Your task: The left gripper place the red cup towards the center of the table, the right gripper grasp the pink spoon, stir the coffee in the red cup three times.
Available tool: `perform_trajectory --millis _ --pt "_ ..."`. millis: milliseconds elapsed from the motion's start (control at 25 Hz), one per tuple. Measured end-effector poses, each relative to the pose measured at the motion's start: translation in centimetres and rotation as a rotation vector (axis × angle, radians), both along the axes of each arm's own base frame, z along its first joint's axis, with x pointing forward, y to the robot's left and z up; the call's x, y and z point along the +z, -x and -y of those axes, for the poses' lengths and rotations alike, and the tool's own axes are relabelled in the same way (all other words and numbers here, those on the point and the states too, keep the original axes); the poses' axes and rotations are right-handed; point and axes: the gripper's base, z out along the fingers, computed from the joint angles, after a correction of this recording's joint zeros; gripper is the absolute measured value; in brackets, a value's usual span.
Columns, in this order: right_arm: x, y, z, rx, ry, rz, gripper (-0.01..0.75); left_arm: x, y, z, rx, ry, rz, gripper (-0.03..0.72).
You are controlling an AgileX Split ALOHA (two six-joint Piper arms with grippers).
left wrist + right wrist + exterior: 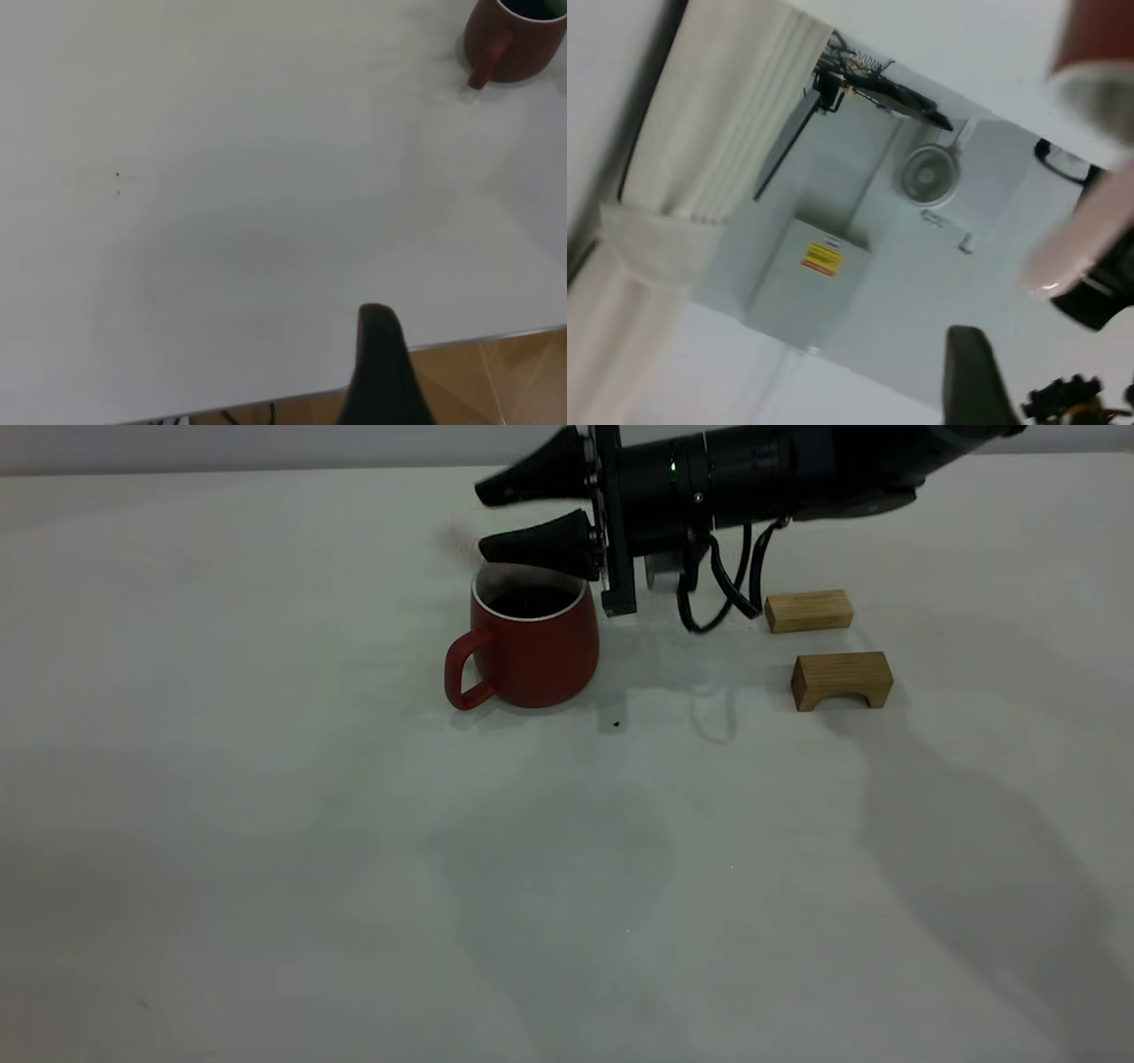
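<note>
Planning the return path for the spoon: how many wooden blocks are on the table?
2. One flat block lies under the right arm's cables; an arch-shaped block sits just nearer the camera. None appears hidden.

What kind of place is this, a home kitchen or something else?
Probably a lab or test room, not a kitchen. The bare off-white table holds only the red cup and two wooden blocks. The right wrist view shows a plain wall with a fan and a grey cabinet.

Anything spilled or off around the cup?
No spill shows. The red cup stands upright on the table, coffee inside. The right gripper hovers sideways over its rim. Only a tiny dark speck lies nearby.
</note>
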Motion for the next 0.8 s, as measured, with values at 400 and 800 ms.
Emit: perform_trajectory --millis 400,800 --pt "7.3 0.5 0.2 0.246 0.185 0.333 0.534 0.0 0.0 0.0 0.0 0.0 0.0 0.586" --pt "19.5 2.9 3.0 0.681 0.578 0.999 0.534 0.0 0.0 0.0 0.0 0.0 0.0 0.586"
